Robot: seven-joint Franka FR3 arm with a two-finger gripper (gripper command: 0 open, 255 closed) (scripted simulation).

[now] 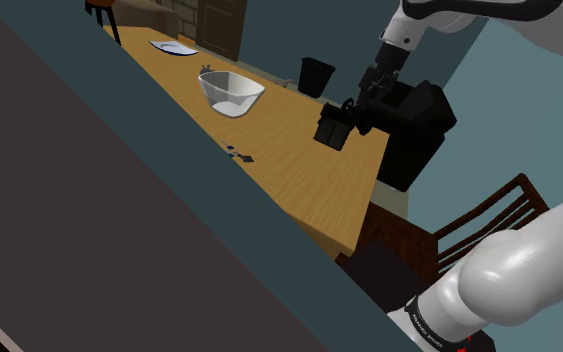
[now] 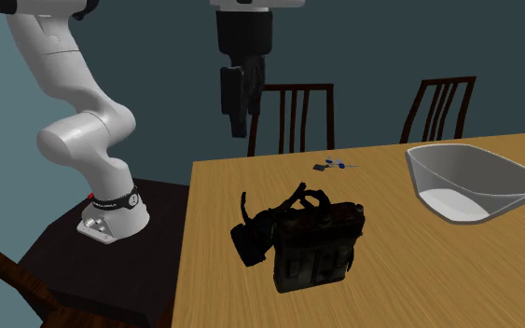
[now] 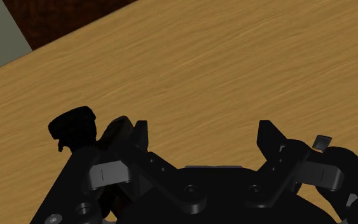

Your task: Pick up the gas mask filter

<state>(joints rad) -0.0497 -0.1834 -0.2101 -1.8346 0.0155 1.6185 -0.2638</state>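
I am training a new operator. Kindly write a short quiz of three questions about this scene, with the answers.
1. True or false: the gripper is shut on the gas mask filter.
2. Where does the white bowl stand? A) on the table B) on a shelf C) on the floor
3. How many chair backs show beyond the table's far edge in the second exterior view?
Key: 1 false, as the fingers stand apart and the filter lies on the table; 2 A; 3 two.
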